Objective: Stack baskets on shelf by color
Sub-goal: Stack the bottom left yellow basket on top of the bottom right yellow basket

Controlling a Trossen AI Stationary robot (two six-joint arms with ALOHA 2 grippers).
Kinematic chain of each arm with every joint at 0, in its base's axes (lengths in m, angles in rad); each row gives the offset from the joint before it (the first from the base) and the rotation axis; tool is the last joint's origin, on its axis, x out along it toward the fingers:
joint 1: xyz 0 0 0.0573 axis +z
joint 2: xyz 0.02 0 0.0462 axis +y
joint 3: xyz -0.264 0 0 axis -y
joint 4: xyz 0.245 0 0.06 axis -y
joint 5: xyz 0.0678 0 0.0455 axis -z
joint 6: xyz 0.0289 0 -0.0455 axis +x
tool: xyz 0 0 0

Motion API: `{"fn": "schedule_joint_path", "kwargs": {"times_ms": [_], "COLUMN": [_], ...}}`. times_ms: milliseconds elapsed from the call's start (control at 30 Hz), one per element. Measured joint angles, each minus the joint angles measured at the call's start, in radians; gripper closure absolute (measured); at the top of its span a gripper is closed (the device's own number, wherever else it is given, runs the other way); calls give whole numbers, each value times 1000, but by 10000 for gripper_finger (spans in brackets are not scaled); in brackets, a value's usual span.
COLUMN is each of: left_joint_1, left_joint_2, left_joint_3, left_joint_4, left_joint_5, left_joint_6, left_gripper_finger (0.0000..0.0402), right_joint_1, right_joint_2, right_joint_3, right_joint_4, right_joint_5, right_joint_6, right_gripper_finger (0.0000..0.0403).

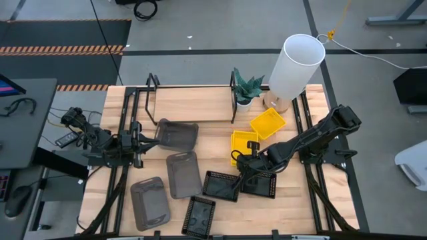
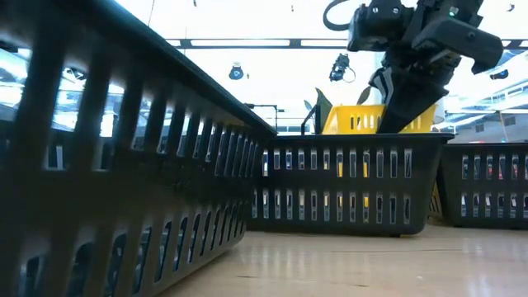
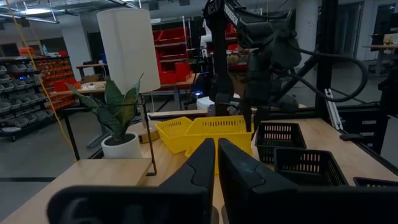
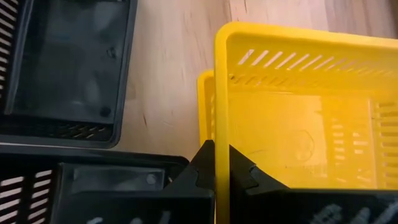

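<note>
Spanning the table's (image 1: pixel 213 137) far edge, the shelf (image 1: pixel 193 103) is empty, with one grey basket (image 1: pixel 177 134) tilted against its front. Right gripper (image 4: pixel 215 163) has its jaws clamped on the rim of a yellow basket (image 1: pixel 244 146) nested over another; a third yellow basket (image 1: pixel 267 123) lies askew beside the plant (image 1: pixel 247 87). Left gripper (image 3: pixel 216 160) waits, jaws together and empty, near the shelf's left end.
</note>
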Motion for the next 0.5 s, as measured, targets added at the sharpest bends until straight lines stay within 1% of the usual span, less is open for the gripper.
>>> {"fn": "schedule_joint_path", "kwargs": {"times_ms": [233, 500], "left_joint_1": [0, 0], "left_joint_2": [0, 0], "left_joint_3": [0, 0], "left_joint_4": [0, 0], "left_joint_5": [0, 0], "left_joint_6": [0, 0], "left_gripper_finger": [366, 374], "right_joint_1": [0, -1], "right_joint_2": [0, 0], "right_joint_3": [-38, -40], "right_joint_4": [59, 66], "right_joint_5": [-19, -23], "right_joint_6": [-1, 15], "right_gripper_finger": [395, 351]}}
